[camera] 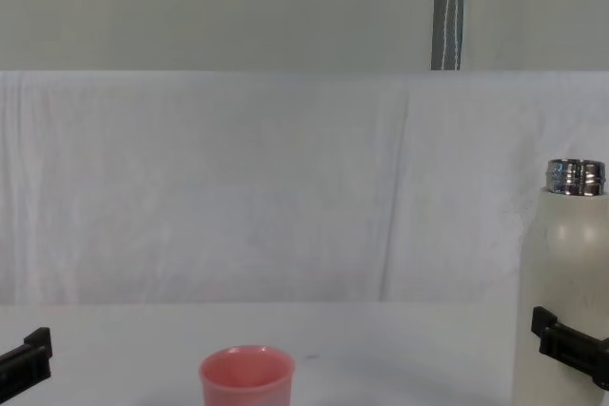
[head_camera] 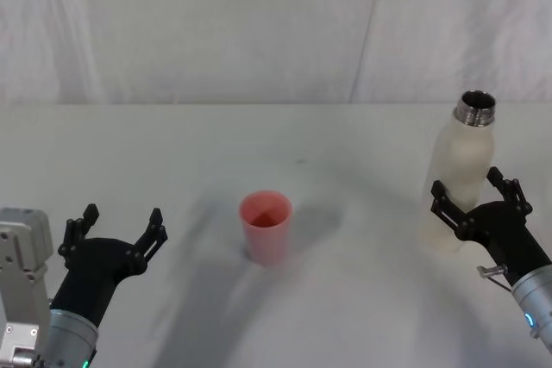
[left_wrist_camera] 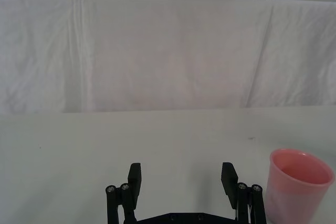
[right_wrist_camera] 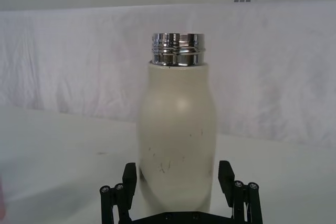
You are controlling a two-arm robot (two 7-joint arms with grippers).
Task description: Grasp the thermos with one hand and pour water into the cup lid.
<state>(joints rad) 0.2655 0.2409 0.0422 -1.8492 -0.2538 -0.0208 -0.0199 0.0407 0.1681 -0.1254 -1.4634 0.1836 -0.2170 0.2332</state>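
The cream-white thermos (head_camera: 460, 174) stands upright at the right of the table, its steel neck (head_camera: 475, 108) uncapped. My right gripper (head_camera: 473, 191) is open, with a finger on each side of the bottle's lower body. In the right wrist view the thermos (right_wrist_camera: 177, 124) sits between the fingers (right_wrist_camera: 129, 176), and a narrow gap shows on both sides. The pink cup lid (head_camera: 266, 226) stands upright mid-table, well left of the bottle. My left gripper (head_camera: 121, 221) hovers open and empty at the near left; in its wrist view the cup lid (left_wrist_camera: 297, 184) is off to one side.
A white cloth covers the table (head_camera: 276, 144) and the wall behind. In the chest view the thermos (camera: 566, 282) rises at the far right and the cup lid (camera: 245, 376) at the lower middle. A grey pole (camera: 448, 9) stands behind the backdrop.
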